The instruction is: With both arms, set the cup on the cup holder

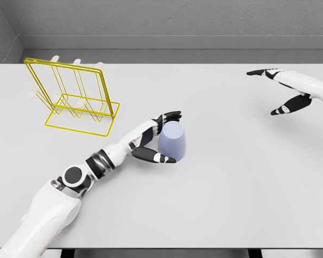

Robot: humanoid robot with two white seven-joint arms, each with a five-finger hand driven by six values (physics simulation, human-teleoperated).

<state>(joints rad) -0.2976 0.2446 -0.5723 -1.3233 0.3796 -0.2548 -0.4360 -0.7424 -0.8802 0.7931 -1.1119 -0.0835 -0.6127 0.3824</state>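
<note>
Centrally, left hand (157, 138) open around lavender cup (172, 141) — right hand (282, 91) spread, empty — yellow cup holder (75, 97) far left

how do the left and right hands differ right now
The left hand is open around the lavender plastic cup mid-table; the right hand is spread open, holding nothing, at the far right. The left sits nearer the yellow wire cup holder. Both are white with black fingers.

Views: one only, head cam
Position: above near edge of table (231, 204), looking down + fwd
Range: mid; whole tabletop seen, far wall (167, 21) too
Overlap: n/a, single view
</note>
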